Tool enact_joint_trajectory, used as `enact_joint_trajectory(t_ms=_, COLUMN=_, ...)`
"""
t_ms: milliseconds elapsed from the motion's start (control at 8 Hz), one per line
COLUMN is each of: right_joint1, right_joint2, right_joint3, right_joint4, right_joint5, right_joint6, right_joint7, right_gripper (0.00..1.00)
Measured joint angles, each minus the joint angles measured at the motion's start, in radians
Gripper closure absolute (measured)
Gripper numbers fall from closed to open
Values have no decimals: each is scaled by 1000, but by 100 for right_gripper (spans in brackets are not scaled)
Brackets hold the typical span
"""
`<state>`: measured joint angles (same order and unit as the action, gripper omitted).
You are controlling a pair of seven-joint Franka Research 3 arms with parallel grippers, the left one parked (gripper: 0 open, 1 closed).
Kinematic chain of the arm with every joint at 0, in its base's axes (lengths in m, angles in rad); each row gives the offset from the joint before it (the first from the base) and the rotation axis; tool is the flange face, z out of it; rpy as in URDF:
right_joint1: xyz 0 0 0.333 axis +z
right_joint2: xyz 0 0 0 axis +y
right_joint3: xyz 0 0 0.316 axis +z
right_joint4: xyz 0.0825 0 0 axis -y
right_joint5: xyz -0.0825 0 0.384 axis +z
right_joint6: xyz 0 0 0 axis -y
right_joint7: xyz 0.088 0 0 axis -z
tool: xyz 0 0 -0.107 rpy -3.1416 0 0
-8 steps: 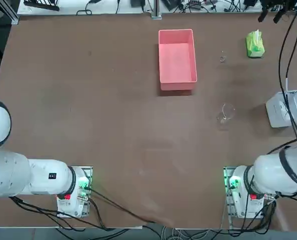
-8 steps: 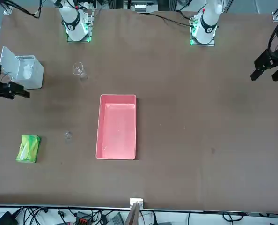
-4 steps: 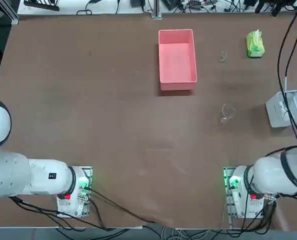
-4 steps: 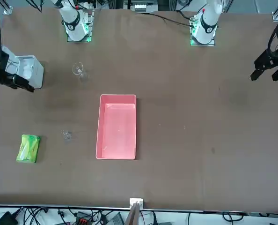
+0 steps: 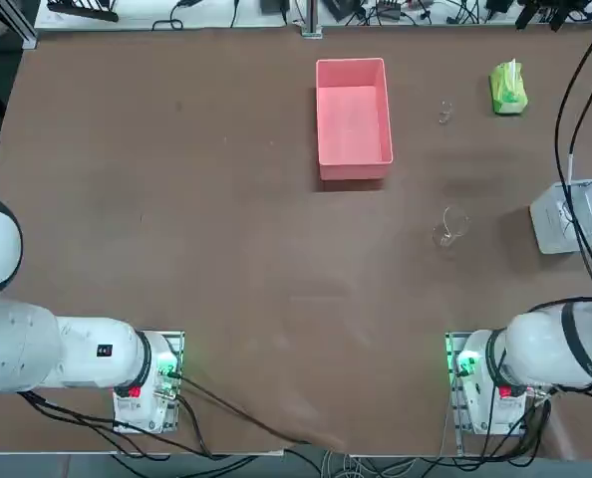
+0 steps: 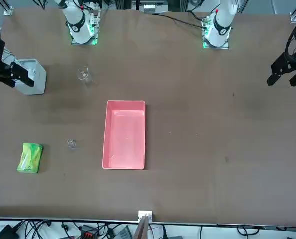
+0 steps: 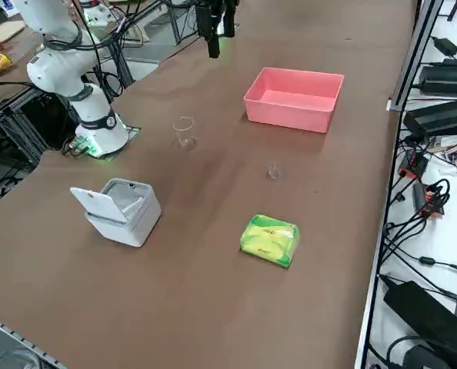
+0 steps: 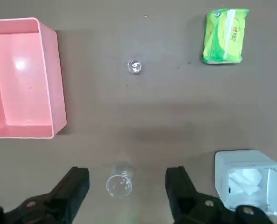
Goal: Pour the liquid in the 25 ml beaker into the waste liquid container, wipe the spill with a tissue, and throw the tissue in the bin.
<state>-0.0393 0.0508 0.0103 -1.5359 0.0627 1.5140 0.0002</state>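
Moved: right gripper (image 8: pixel 127 186) shifted at the table's right edge since a second ago; table items unchanged.
Gripper: fingers spread, empty, high above the larger beaker (image 8: pixel 119 182).
25 ml beaker: probably the tiny glass (image 8: pixel 135 66), upright between pink tray (image 8: pixel 45 79) and tissue pack (image 8: pixel 225 36); contents unclear.
Bin: white, lid open (image 8: pixel 243 182), near the larger beaker.
Spill: none visible.
Progress: fits pre-pour or finished; can't say.

Brown table (image 5: pixel 226 219), cables (image 7: pixel 421 200) along its edge, black equipment beyond
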Motion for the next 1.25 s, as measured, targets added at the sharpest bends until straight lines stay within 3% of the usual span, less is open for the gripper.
enact_joint_trajectory(t_ms=1250, right_joint1=71, right_joint2=7, right_joint3=0, right_joint4=1, right_joint5=-35, right_joint6=-9, right_joint7=19, right_gripper=0)
